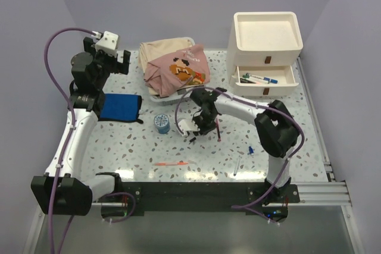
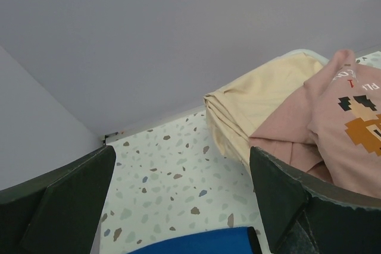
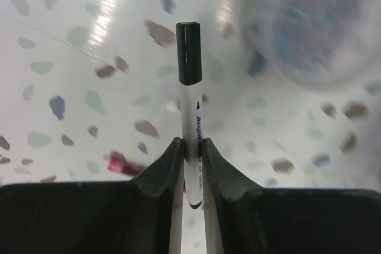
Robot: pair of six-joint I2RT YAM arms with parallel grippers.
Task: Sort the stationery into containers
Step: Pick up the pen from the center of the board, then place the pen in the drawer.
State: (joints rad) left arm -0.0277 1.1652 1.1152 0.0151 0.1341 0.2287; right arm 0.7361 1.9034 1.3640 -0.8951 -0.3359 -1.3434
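Pen (image 3: 190,111), black cap, white barrel: pinched mid-barrel in right gripper (image 3: 190,150), jaws narrow on it, low over table (image 1: 131,147) centre. Probably bound for open drawer (image 1: 265,77), where pens already lie. Left gripper (image 2: 181,176) wide, holding nothing, beside clothes (image 2: 309,117).

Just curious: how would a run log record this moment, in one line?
right gripper: shut on pen | left gripper: open, empty | lower drawer: open

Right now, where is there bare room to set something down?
Bare: near-left, between the blue cloth and the orange pen, and the right edge near the drawers. Crowded: the middle, around the tape roll, clothes and right gripper.
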